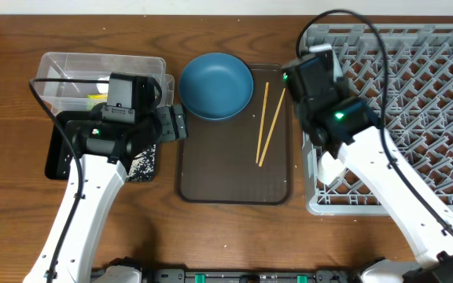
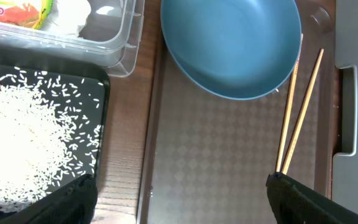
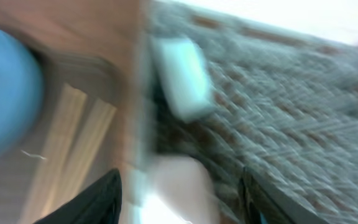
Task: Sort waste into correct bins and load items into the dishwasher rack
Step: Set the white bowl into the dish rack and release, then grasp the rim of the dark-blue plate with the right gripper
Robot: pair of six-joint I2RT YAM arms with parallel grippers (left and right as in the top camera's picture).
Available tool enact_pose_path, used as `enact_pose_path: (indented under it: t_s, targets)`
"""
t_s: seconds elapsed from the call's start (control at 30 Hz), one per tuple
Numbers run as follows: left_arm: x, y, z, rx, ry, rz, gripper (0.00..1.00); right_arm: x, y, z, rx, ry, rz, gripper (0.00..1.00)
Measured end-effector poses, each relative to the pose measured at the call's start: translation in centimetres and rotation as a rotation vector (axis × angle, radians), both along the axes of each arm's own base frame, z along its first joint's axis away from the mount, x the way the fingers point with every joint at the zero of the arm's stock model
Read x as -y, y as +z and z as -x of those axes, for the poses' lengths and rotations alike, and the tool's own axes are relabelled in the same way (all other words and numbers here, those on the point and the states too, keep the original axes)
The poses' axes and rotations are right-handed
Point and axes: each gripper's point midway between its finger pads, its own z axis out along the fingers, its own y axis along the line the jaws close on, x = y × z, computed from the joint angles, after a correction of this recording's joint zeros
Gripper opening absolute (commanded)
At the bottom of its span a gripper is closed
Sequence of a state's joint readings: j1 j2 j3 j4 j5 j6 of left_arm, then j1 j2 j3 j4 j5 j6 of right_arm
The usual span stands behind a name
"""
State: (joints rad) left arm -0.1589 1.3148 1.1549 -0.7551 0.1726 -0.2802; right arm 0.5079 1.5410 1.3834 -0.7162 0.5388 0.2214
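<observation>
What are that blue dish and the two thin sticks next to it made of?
The blue dish looks like glazed ceramic or melamine: smooth, even colour, soft sheen. The two sticks look like unfinished wood or bamboo: pale tan, matte, no shine.

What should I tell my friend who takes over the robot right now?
Left gripper: open, empty, over the brown tray.
Right gripper: looks open, at the rack edge; view blurred.
Done: wrapper and napkin in the clear tub; rice in the black tray. Something white sits in the rack.
To do: blue plate and chopsticks on the brown tray go to the rack.
</observation>
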Motion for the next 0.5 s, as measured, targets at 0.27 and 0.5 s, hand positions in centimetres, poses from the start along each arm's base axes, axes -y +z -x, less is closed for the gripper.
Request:
enact_pose_path:
  t_s: [0.27,0.5]
  targets:
    - [0.0,0.0,0.0,0.0,0.0,0.0,0.89,-8.8,-1.7,-3.6,0.004,0.177,-0.417,0.51]
    - [0.0,0.0,0.0,0.0,0.0,0.0,0.89,-11.7,-12.3,-6.1,-0.155,0.097,-0.508,0.36]
